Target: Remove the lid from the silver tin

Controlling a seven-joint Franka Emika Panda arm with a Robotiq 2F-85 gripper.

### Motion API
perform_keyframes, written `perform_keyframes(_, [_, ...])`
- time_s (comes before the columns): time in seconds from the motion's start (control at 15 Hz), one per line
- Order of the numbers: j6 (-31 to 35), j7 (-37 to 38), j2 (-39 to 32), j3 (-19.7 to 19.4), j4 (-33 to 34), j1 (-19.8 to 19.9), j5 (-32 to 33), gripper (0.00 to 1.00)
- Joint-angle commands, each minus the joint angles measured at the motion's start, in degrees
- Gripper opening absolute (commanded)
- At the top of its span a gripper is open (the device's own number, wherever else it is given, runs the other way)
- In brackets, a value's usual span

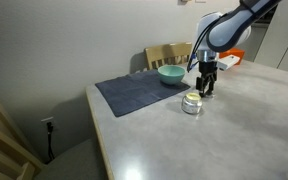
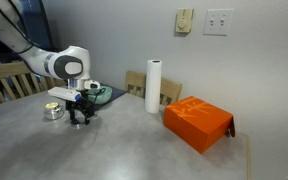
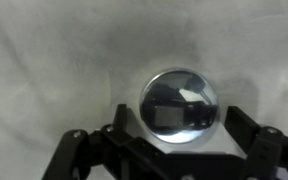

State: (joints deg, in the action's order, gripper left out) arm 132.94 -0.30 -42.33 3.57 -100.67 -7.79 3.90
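The silver tin (image 1: 192, 103) stands on the grey table with no lid on it, and its pale yellowish inside shows. It also shows in an exterior view (image 2: 54, 110). The lid (image 3: 179, 107), a shiny round disc, lies flat on the table in the wrist view. My gripper (image 3: 179, 128) is low over the lid and open. One finger is on each side of the lid, with a small gap to its rim. In both exterior views the gripper (image 1: 206, 88) (image 2: 81, 118) points down at the table beside the tin and partly hides the lid.
A teal bowl (image 1: 171, 73) sits on a dark blue mat (image 1: 134, 92) next to the tin. An orange box (image 2: 197, 122) and a paper towel roll (image 2: 154, 86) stand further along the table. A wooden chair (image 1: 169, 53) is behind the table.
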Motion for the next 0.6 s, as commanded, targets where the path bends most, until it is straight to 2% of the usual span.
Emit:
perform_keyframes(0.0, [1.6, -0.1, 2.4, 1.5, -2.3, 0.2, -1.2, 1.00])
perform_keyframes(0.53, [10.4, 1.5, 9.8, 3.3, -10.0, -2.0, -0.6, 1.00])
